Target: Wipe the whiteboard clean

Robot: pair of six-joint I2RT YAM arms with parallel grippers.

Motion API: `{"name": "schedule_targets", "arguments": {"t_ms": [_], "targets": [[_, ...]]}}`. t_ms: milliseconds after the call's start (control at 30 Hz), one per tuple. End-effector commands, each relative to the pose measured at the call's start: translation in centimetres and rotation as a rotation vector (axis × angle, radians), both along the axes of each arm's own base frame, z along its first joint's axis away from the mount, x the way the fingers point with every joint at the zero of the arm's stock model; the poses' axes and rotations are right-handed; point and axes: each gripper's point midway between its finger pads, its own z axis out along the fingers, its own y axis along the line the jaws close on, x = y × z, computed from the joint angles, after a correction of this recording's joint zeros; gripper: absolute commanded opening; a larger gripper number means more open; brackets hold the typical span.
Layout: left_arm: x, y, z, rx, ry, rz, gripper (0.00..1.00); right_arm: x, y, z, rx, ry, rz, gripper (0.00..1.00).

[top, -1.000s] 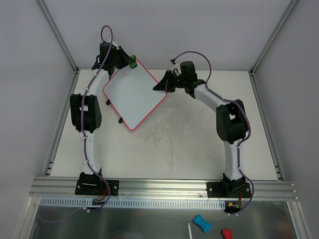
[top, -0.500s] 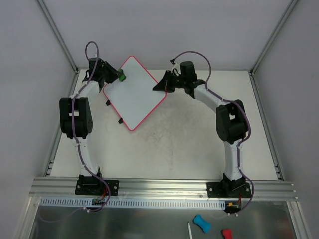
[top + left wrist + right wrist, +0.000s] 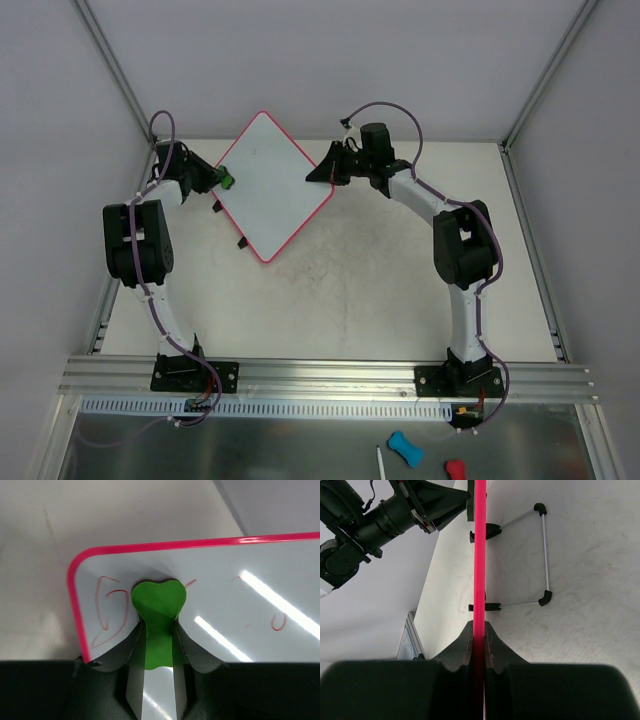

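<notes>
- A pale counter inside a white-walled booth.
- The left fingers are pinched narrow on a green eraser. It is pressed against the whiteboard near its left corner, among red scribbles, placed to wipe them, I judge.
- The whiteboard stands raised at the counter's back left, with a wire stand beside it.
- The right fingers are clamped tight on its pink rim, likely steadying it against the wiping.

From the overhead camera I see a pale, scuffed worktop boxed in by plain grey-white panels: a back wall, a left wall and a right wall. Slanted aluminium posts rise at the back corners. An aluminium rail edges the near side, with a shiny metal sheet just in front of it. The light is soft and even.
</notes>
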Motion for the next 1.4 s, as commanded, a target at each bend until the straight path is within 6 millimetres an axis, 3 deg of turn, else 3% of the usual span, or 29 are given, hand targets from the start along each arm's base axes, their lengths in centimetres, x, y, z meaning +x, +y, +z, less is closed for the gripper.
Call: {"name": "schedule_targets", "arguments": {"t_ms": [0,100,400,533,567,667,700,833,1000,1133,1267,1367], "targets": [[-3.7,-0.6,-4.9,-0.01,0.178,-0.056,0.0,-0.9,0.8,4.2,0.038,-0.147,0.061,0.0],[-3.0,-1.6,-4.6,-0.053,0.134,-0.093,0.0,-0.7,0.8,4.2,0.038,-0.148,0.058,0.0],[0.3,-6.1,0.2,0.014,-0.07,-0.249,0.0,-0.6,0.8,3.8,0.031,-0.144,0.054,0.0],[1.3,-9.1,1.9,0.045,-0.131,-0.327,0.0,-0.6,0.9,3.9,0.032,-0.146,0.054,0.0],[1.2,-11.4,2.3,0.051,-0.148,-0.375,0.0,-0.5,0.8,3.8,0.031,-0.146,0.052,0.0],[1.9,-14.4,3.7,0.072,-0.191,-0.439,0.0,-0.6,0.9,3.9,0.033,-0.147,0.054,0.0],[2.3,-15.2,4.6,0.081,-0.214,-0.457,0.0,-0.6,0.9,3.8,0.032,-0.146,0.054,0.0],[2.2,-17.3,4.8,0.08,-0.227,-0.518,0.0,-0.6,0.8,3.9,0.031,-0.15,0.056,0.0],[2.1,-15.6,3.7,0.086,-0.176,-0.449,0.0,-0.6,0.8,3.9,0.031,-0.149,0.054,0.0],[2.3,-12.3,2.0,0.038,-0.116,-0.37,0.0,-0.6,0.8,4.0,0.031,-0.151,0.056,0.0],[2.7,-6.9,-0.2,0.005,-0.051,-0.248,0.0,-0.7,0.8,4.0,0.03,-0.151,0.055,0.0],[2.1,-5.0,-2.3,-0.055,0.009,-0.201,0.0,-0.7,0.8,4.0,0.031,-0.151,0.056,0.0]]}}
